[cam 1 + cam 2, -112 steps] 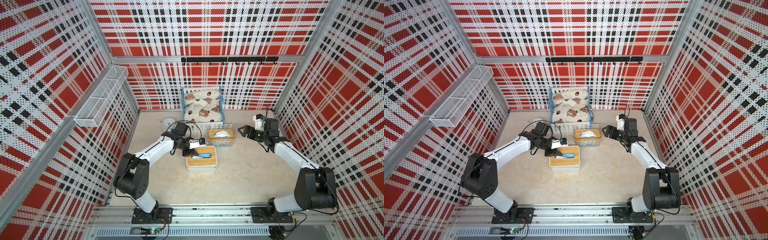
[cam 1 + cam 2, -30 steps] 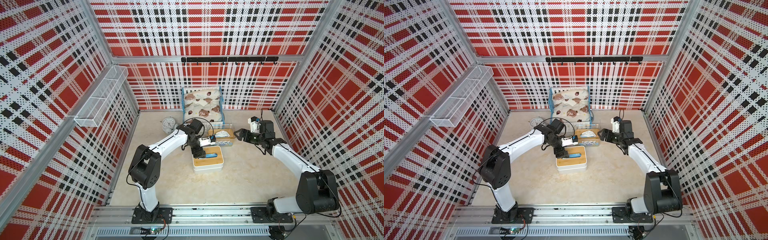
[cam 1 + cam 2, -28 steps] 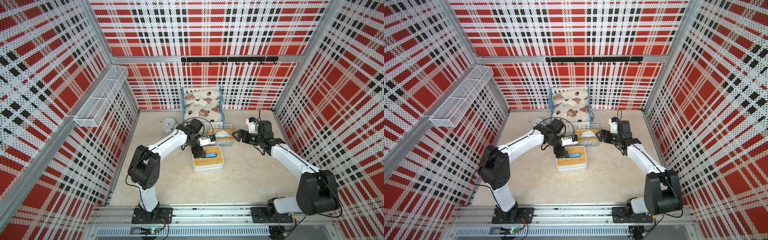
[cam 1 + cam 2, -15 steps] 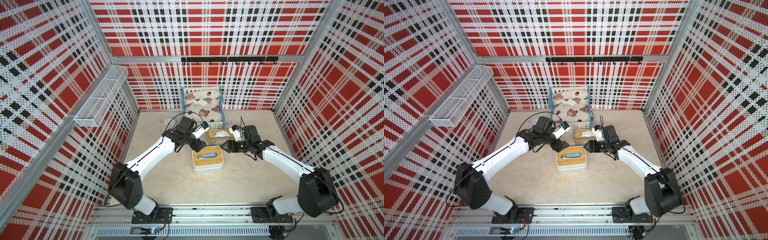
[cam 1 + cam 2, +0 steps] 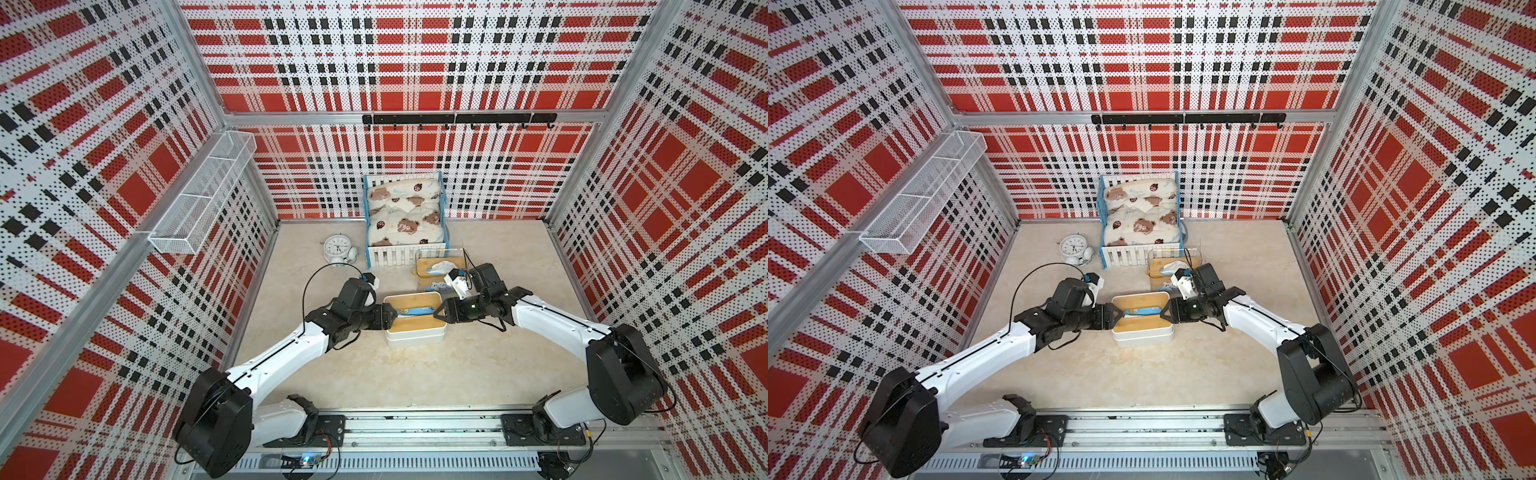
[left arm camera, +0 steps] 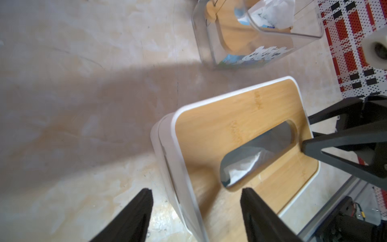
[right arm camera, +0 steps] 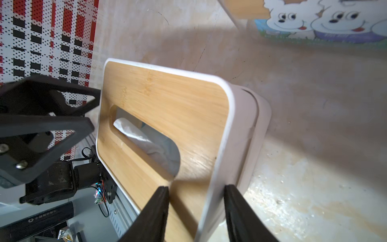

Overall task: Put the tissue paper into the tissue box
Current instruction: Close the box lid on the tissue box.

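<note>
A white wire basket (image 5: 203, 195) hangs on the left wall. A white alarm clock (image 5: 337, 248) stands on the bench (image 5: 415, 374) at the far left. Nearer, the left tool (image 5: 389, 317) reaches to the left end of the white tissue box (image 5: 415, 338) at mid-bench. Its jaws stand apart, straddling that end with gaps showing. The box's bamboo lid (image 5: 415, 326) is on, and the tissue paper (image 7: 146, 142) lies inside, its white sheet and blue wrap showing through the slot. A toy bed (image 5: 405, 216) with bear-print bedding stands against the far wall. The right tool (image 5: 438, 312) meets the box's right end, its jaws partly apart around the lid's rim. I cannot tell whether they pinch it. Just beyond it stands a clear tissue box (image 5: 428, 284), with white tissue (image 5: 441, 268) sticking out of its lid.
</note>
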Robot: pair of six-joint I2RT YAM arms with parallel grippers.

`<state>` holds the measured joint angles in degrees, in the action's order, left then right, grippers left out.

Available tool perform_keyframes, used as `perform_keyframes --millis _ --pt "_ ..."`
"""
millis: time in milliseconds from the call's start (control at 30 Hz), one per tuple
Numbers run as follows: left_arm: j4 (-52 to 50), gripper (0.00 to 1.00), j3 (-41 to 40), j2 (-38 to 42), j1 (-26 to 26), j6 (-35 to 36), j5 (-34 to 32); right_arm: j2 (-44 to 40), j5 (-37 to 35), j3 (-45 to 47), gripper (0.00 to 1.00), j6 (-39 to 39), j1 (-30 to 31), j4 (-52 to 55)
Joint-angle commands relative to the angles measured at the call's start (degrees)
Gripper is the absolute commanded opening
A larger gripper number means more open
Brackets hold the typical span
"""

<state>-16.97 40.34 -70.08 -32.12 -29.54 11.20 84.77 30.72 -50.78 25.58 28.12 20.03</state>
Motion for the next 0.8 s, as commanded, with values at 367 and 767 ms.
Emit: perform_keyframes --millis 367,767 --pt "7.0 0.62 -2.8 -2.7 -3.2 -7.6 0.4 2.2 -2.4 -0.8 0.46 1.7 1.8 -0.2" --pt "6.7 0.54 -4.6 -1.0 -3.3 -7.3 0.6 1.8 -3.2 -3.2 0.55 -1.1 1.8 3.0"
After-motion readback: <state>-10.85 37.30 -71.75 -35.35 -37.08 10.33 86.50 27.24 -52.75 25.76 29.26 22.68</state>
